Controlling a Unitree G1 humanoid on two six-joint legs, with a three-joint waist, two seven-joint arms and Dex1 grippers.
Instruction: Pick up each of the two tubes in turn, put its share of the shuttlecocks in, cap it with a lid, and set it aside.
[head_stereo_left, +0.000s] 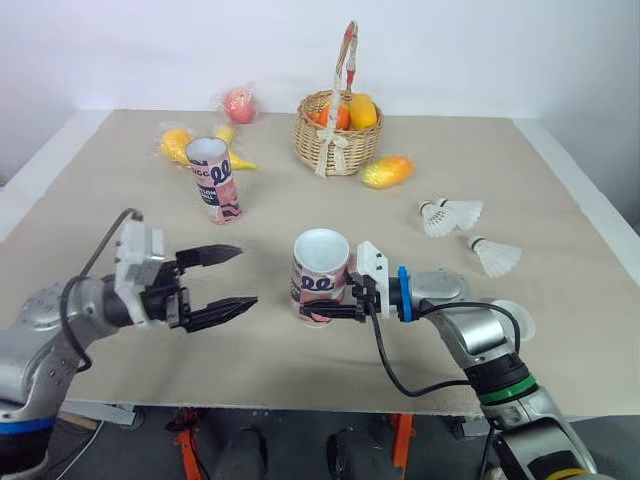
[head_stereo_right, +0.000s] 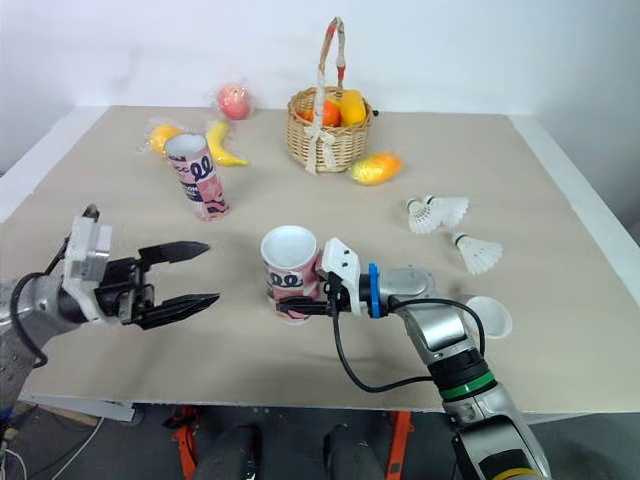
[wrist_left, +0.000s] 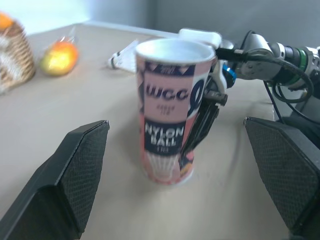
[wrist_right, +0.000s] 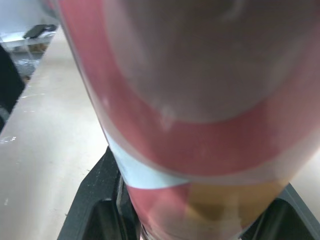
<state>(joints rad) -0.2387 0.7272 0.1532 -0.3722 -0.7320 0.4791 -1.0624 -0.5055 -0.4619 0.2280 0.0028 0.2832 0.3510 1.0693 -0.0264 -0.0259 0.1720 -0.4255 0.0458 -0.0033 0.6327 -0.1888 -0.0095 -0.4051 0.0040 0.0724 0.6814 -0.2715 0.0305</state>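
At the lower left of the head view the left gripper (head_stereo_left: 245, 276) hovers above the table (head_stereo_left: 110, 215) with its jaws spread wide and nothing between them, aimed toward the middle of the frame. Up and to the right of it, in the upper left, the far tube (head_stereo_left: 213, 180) stands with its mouth open, just in front of a wrapped orange fruit (head_stereo_left: 175, 143), a banana (head_stereo_left: 236, 152) and a peach (head_stereo_left: 240, 103). In the centre the near tube (head_stereo_left: 320, 272) stands upright, open and empty at the top. The right gripper (head_stereo_left: 320, 306) reaches in from the lower right and is clamped around the lower part of this tube, one finger on each side. Behind, at upper centre, sits a wicker basket (head_stereo_left: 335, 140) of fruit, with a mango (head_stereo_left: 387, 171) just beside it. At the right three shuttlecocks (head_stereo_left: 450, 215) (head_stereo_left: 495, 257) lie on the cloth, two of them touching. A white lid (head_stereo_left: 517, 320) lies at the lower right, partly behind the right arm.
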